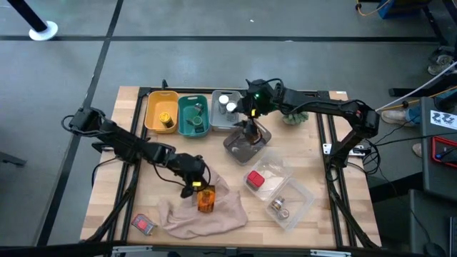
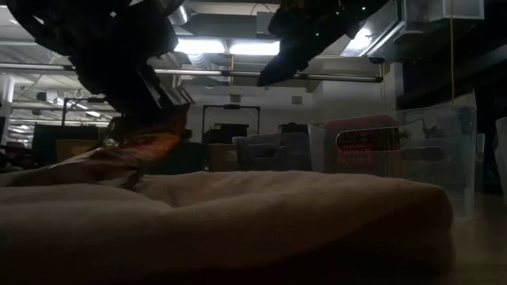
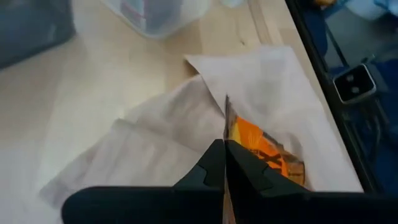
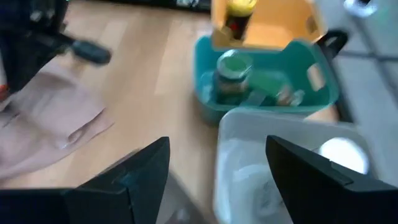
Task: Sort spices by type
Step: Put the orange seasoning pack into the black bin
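Observation:
An orange-brown sachet (image 1: pixel 206 199) hangs over the beige cloth (image 1: pixel 203 213) near the table's front, with my left gripper (image 1: pixel 193 184) shut on it. In the low view the sachet (image 2: pixel 142 148) shows under the left gripper (image 2: pixel 154 95). My right gripper (image 1: pixel 250 114) stands open at the far middle, above the grey bin (image 1: pixel 223 113) with silver-capped jars and a clear tub (image 1: pixel 246 144). Nothing is between its fingers (image 4: pixel 143 171). A red packet (image 1: pixel 144 224) lies flat at the front left. My left gripper pinches the sachet's upper edge (image 3: pixel 226 124) between its two fingers, which slant down from the table's left. The sachet stands edge-on in the hold and hangs tilted below the fingertips (image 3: pixel 214 163) over the cloth. Whether its lower end touches the cloth, I cannot tell.
A yellow bin (image 1: pixel 151 107) with a yellow jar and a teal bin (image 1: pixel 182 107) with green items stand along the far edge. A clear tray (image 1: pixel 296 193) at the front right holds a red packet (image 1: pixel 255 178) and a small jar (image 1: pixel 278 208). A green spiky ball (image 1: pixel 294 116) lies far right.

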`<state>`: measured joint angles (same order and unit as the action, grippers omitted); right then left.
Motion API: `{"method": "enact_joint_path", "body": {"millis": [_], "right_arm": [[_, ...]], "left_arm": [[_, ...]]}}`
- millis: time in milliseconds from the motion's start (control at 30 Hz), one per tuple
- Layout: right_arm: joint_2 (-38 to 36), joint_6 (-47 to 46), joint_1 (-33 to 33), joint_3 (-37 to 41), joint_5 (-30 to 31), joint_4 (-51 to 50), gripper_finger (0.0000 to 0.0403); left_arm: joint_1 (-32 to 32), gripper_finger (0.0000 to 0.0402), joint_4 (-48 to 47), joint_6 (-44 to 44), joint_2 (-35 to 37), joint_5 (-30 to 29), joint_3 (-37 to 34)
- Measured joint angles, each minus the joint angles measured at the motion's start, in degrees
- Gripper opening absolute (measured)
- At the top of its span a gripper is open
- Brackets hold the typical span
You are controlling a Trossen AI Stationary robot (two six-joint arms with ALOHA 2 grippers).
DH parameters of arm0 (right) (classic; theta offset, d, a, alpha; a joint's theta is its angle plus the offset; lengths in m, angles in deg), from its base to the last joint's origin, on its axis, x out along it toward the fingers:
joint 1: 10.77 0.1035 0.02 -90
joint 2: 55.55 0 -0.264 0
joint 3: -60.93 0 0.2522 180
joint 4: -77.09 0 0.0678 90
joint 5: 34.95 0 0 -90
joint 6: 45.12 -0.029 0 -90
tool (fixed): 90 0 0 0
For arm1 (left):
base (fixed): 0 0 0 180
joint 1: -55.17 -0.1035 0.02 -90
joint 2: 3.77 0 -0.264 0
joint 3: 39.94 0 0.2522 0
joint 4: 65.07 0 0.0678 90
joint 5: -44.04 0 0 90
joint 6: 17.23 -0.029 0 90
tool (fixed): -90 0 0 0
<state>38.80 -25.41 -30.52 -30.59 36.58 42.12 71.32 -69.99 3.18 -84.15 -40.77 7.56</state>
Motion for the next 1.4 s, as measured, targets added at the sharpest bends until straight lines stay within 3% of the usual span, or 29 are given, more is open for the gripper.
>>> {"method": "enact_joint_path", "body": {"millis": [333,567,867,1000,1133,1400], "right_arm": [[0.1,-5.5,5.1,0.0,-9.0,-4.3,0.0266],[2.0,-10.7,12.7,0.1,-7.7,-2.1,0.0266],[8.9,-27.7,22.6,0.0,2.4,7.0,0.0266],[11.9,-34.1,26.0,0.1,2.8,9.9,0.0266],[14.9,-37.5,29.2,0.1,4.9,14.2,0.0266],[19.6,-39.1,33.6,0.1,15.3,20.7,0.0266]], "left_arm": [[0.8,0.0,-2.5,-1.1,0.0,0.4,0.0],[0.8,0.0,-3.2,-2.9,0.0,0.4,0.0],[0.8,0.0,-5.1,-4.8,-0.1,0.2,0.0],[0.8,0.0,-5.4,-6.9,-0.1,0.2,0.0],[0.8,0.0,-5.7,-9.1,-0.1,0.2,0.0],[0.8,0.0,-7.0,-12.1,-0.1,0.0,0.0]]}}
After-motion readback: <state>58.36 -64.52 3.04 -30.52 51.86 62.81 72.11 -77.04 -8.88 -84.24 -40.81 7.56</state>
